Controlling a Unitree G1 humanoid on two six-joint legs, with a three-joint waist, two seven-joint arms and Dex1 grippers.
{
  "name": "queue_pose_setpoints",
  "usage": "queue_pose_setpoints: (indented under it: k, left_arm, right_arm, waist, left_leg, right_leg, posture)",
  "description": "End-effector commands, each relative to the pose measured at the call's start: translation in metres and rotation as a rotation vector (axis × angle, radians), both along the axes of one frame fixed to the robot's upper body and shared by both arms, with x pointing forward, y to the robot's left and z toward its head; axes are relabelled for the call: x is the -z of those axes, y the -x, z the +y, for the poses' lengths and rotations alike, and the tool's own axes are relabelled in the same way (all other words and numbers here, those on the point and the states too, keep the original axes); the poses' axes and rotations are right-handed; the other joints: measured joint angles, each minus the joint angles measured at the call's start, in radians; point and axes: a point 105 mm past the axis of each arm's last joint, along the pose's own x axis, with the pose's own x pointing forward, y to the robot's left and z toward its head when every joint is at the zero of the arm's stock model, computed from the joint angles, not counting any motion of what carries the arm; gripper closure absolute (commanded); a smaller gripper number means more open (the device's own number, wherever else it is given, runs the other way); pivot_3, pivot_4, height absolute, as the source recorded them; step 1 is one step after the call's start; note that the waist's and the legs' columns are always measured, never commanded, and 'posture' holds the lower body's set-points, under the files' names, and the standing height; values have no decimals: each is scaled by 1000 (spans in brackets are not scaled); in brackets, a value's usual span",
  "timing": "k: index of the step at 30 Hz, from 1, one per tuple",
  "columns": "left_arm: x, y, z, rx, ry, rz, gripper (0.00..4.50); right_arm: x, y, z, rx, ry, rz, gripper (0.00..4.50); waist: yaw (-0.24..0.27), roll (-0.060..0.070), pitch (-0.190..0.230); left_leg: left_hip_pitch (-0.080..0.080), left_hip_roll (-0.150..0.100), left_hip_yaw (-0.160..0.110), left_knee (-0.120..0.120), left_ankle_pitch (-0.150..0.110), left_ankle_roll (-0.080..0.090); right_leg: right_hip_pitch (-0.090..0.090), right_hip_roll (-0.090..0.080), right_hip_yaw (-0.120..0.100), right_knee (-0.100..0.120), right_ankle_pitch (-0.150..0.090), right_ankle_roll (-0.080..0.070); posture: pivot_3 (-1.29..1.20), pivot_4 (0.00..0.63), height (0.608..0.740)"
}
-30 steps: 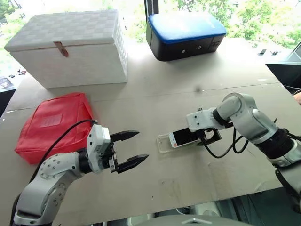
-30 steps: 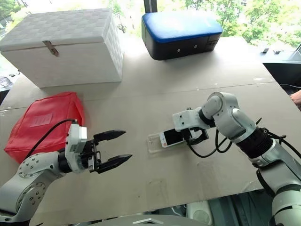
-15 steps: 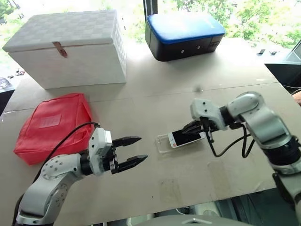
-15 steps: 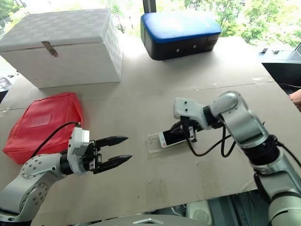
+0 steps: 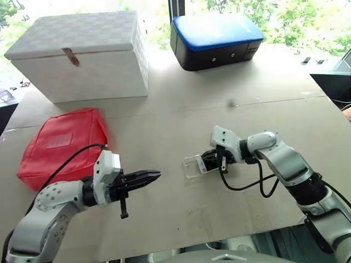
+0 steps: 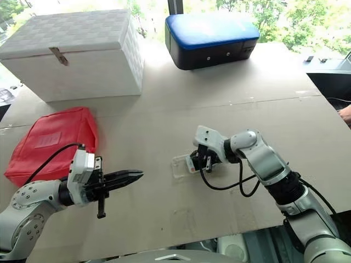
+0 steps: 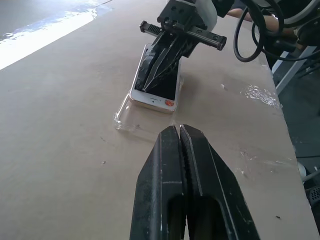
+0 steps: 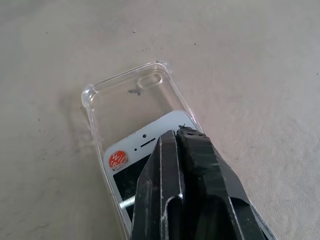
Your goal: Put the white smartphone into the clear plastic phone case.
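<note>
Left gripper (image 5: 148, 176), fingers pressed together and empty, points toward three o'clock. Farther, right gripper (image 7: 159, 67), pinched closed, rests on white smartphone (image 8: 131, 156), which lies partway inside clear plastic phone case (image 8: 127, 95) at table (image 5: 181, 104) centre.

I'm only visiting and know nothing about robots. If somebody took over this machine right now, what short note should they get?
Left gripper: shut, empty, over bare table, apart from the phone.
Right gripper: shut, tips pressing down on the white smartphone.
Clear plastic phone case: flat on the table, mid-right.
Done: the phone lies partly in the case, its top end short of the case's camera-hole end.
Left: slide and press the phone fully home, probably with the right gripper.
Red pouch, white box and blue-topped case are not involved.
</note>
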Motion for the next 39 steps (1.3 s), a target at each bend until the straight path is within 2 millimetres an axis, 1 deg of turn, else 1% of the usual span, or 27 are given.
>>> queue_pose_setpoints:
  k: [1, 4, 6, 8, 9, 12, 14, 18, 19, 20, 21, 24, 27, 30, 31, 34, 35, 37, 39]
  left_arm:
    - [-6, 1, 0, 4, -7, -35, 4455]
    - [-4, 2, -2, 4, -9, -32, 4455]
    - [-2, 1, -3, 5, -19, -29, 4455]
    - [1, 0, -5, 5, -26, -25, 4455]
    - [2, -1, -6, 3, -29, -22, 4455]
    - [8, -6, -11, 0, -42, -15, 4455]
    - [10, -10, -15, -3, -40, -10, 4455]
    - [21, -9, -13, 10, -68, -3, 4455]
    - [23, -11, -13, 7, -77, -1, 4455]
    - [26, -12, -12, 7, -86, 2, 4455]
    - [28, -15, -14, 14, -93, 4, 4455]
    - [34, -23, -22, 32, -111, 9, 4455]
    - [37, -31, -29, 39, -117, 9, 4455]
    - [41, -38, -36, 44, -131, 7, 4455]
    - [42, -39, -38, 47, -133, 8, 4455]
    - [47, -44, -42, 58, -156, 13, 4455]
    - [48, -45, -43, 61, -160, 14, 4455]
    - [51, -47, -46, 69, -171, 15, 4455]
    - [53, -48, -47, 75, -174, 17, 4455]
  right_arm:
    - [40, 6, -12, 18, 127, 72, 4500]
    - [61, 1, -18, 43, 197, 69, 4500]
    - [67, 0, -20, 42, 217, 70, 4500]
    - [66, 1, -19, 47, 198, 92, 4500]
    - [66, 2, -19, 49, 187, 103, 4500]
    - [62, 6, -19, 51, 161, 141, 4500]
    - [54, 5, -17, 72, 119, 143, 4500]
    - [4, 1, -3, 97, -124, 122, 4500]
    - [-12, 1, -2, 103, -181, 112, 4500]
    - [-29, 3, -2, 107, -233, 98, 4500]
    - [-45, 7, -2, 100, -271, 84, 4500]
    - [-72, 16, -6, 102, -330, 55, 4500]
    - [-86, 15, -17, 164, -329, -10, 4500]
    - [-89, 2, -38, 281, -271, -97, 4500]
    - [-86, -2, -47, 320, -229, -124, 4500]
    - [-71, -14, -85, 438, -62, -197, 4500]
    - [-68, -16, -94, 463, -35, -204, 4500]
    - [-62, -18, -108, 491, 20, -212, 4500]
    - [-56, -21, -117, 502, 68, -217, 4500]
  waist:
    - [0, 0, -1]
    - [0, -2, -5]
    - [0, 0, -11]
    - [1, -1, -14]
    - [2, -1, -15]
    - [6, -1, -15]
    - [11, -1, -15]
    - [15, -2, -15]
    - [15, 1, -13]
    - [16, 2, -12]
    - [16, 3, -11]
    - [23, 4, -10]
    - [25, 3, -11]
    - [27, 3, -10]
    - [26, 3, -10]
    - [28, 2, -10]
    - [28, 2, -10]
    - [25, 2, -9]
    - [22, 2, -9]
  left_leg:
    - [1, 0, 0, 0, 0, 0]
    - [4, 0, 0, 0, -2, 3]
    - [5, 1, -2, 0, -2, 4]
    - [8, 1, -3, 0, -3, 3]
    - [10, 1, -3, 0, -5, 0]
    - [15, 1, -3, 0, -5, 0]
    - [15, 1, -3, 0, -5, 0]
    - [13, 1, -3, -3, -6, -1]
    - [10, 1, -3, -3, -6, -1]
    - [2, 1, -2, -3, -2, 1]
    - [-2, 1, -1, -3, -1, -1]
    - [-8, 1, -2, -4, 0, -2]
    - [-11, 0, -4, -3, 0, -2]
    - [-13, 0, -3, -3, 0, -1]
    - [-13, 0, -3, -3, 0, -1]
    - [-14, -1, -3, -3, -1, -1]
    - [-14, -1, -3, -3, -1, -1]
    - [-13, -1, -3, -3, -1, -1]
    - [-13, 0, -2, -3, 0, -1]
  right_leg:
    - [1, 0, 0, 0, -1, 2]
    - [2, 0, 0, 0, -3, 2]
    - [3, 0, -1, 0, -3, 2]
    - [5, -1, -2, 1, -3, 2]
    - [7, -3, -4, 1, -3, 2]
    - [11, -8, -9, 1, -3, 2]
    - [11, -10, -12, 1, -3, 2]
    - [9, -11, -14, 0, -3, 2]
    - [7, -11, -14, 0, -2, 0]
    - [0, -11, -14, 0, 0, -2]
    - [-4, -11, -14, 1, 1, -2]
    - [-9, -10, -16, 1, 2, 0]
    - [-9, -5, -18, -2, 2, 0]
    - [-9, -4, -18, -5, 2, 1]
    - [-9, -4, -18, -6, 2, 1]
    - [-9, -4, -18, -6, 2, 2]
    - [-9, -4, -18, -6, 2, 2]
    - [-9, -4, -17, -7, 2, 2]
    - [-9, -2, -17, -6, 2, 2]
  posture:
    - [0, 150, 740]
    - [0, 150, 740]
    - [0, 150, 740]
    - [0, 150, 740]
    - [0, 150, 740]
    - [0, 150, 740]
    - [0, 150, 740]
    - [0, 150, 740]
    - [0, 150, 740]
    - [0, 150, 740]
    - [0, 150, 740]
    - [0, 150, 740]
    - [0, 150, 740]
    - [0, 150, 740]
    - [0, 150, 740]
    - [0, 150, 740]
    - [0, 150, 740]
    - [0, 150, 740]
    - [0, 150, 740]
